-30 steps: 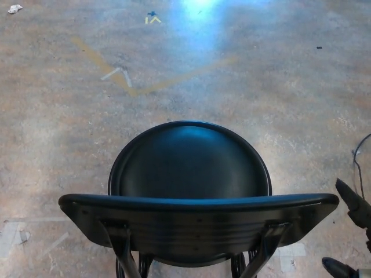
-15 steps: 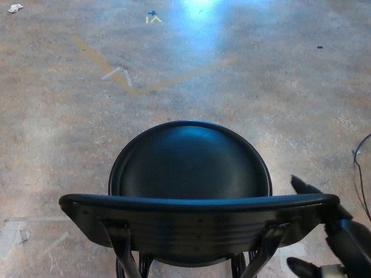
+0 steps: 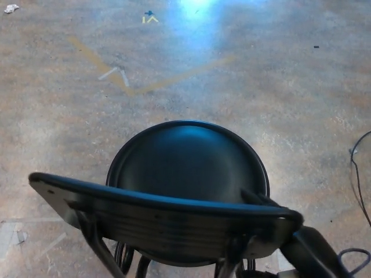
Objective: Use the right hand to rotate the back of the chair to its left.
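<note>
Chair's turning now. The backrest (image 3: 168, 217) no longer sits square across the bottom of the view: its left end has swung up and out to the seat's left, its right end has pulled in toward the seat (image 3: 188, 162), so the top rail runs on a slant, high at left, low at right. That reads as the rotation to the left being underway, maybe a small part done, more swing needed imo.

Right hand (image 3: 261, 202) is at the backrest's right end, one dark finger showing over the rail on the seat side, rest of the hand hidden behind the back, so it looks hooked on that corner; can't tell how fully it's clamped. Forearm (image 3: 313, 255) sits below and right of that corner.

Vs half a sec ago: hand was just off the rail's right tip, w/ rail level; now it's on it and pushing. Seat itself barely shifted. Tape marks (image 3: 124, 78) on the floor beyond the seat have nudged slightly, so the camera's moved a touch too. Left hand not in view. Cable (image 3: 355, 168) lies right of the seat.
</note>
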Controlling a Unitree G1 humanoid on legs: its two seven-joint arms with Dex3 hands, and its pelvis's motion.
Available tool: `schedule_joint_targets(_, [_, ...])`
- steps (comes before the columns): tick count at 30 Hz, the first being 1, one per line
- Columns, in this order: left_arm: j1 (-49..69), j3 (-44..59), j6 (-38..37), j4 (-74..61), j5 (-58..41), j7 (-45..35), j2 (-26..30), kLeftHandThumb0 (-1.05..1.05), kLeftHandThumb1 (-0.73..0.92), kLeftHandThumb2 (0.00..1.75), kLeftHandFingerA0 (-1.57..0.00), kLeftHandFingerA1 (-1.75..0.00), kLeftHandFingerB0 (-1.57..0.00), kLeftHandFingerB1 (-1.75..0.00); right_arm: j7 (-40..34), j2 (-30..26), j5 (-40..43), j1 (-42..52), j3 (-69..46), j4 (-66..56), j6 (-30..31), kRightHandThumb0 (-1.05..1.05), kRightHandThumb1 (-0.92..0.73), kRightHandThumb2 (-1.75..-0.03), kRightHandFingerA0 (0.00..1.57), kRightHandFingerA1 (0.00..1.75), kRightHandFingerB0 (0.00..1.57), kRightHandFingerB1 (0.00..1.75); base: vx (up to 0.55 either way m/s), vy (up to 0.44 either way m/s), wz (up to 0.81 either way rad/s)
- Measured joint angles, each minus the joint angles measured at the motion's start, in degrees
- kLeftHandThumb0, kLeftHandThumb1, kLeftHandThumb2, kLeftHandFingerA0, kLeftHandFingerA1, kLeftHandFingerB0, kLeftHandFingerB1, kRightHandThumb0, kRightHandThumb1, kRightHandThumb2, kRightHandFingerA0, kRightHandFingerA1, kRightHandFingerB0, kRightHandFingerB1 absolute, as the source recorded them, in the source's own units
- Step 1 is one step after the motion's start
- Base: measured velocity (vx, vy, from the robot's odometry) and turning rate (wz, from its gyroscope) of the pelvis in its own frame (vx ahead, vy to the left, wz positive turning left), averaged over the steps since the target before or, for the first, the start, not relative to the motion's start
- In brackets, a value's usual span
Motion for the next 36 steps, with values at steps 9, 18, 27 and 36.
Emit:
schedule_joint_targets(9, [-0.07, 0.59, 0.0, 0.0, 0.0, -0.21, 0.01, -0.58, 0.81, 0.64, -0.5, -0.49, -0.36, -0.38, 0.37, 0.62, -1.49, -0.58, 0.93, -0.5, 0.45, -1.04, -0.8, -0.67, 0.0, 0.0, 0.0, 0.0, 0.0, 0.0, 0.0])
schedule_joint_targets(18, [-0.63, -0.42, -0.13, -0.04, 0.24, -0.25, 0.22, -0.58, 0.81, 0.64, -0.5, -0.49, -0.35, -0.37, 5.28, 8.78, -5.04, -10.76, 9.94, -3.27, 3.96, -1.01, -0.78, -0.64, 0.0, 0.0, 0.0, 0.0, 0.0, 0.0, -0.01])
schedule_joint_targets(27, [-0.66, -0.62, -0.12, 0.06, 0.21, -0.19, 0.52, -0.59, 0.82, 0.64, -0.49, -0.47, -0.35, -0.37, 8.68, 16.83, -6.56, -19.72, 14.58, -1.68, 9.06, -1.02, -0.79, -0.66, 0.0, 0.0, 0.0, 0.0, 0.0, 0.0, 0.02])
schedule_joint_targets(36, [-0.69, -1.75, -0.25, 0.08, 0.61, -0.19, 0.59, -0.58, 0.81, 0.64, -0.5, -0.48, -0.37, -0.38, 9.11, 21.09, -6.32, -27.74, 14.81, 8.61, 10.79, -1.02, -0.64, -1.04, 0.0, 0.06, 0.0, 0.0, 0.0, 0.0, 0.0])
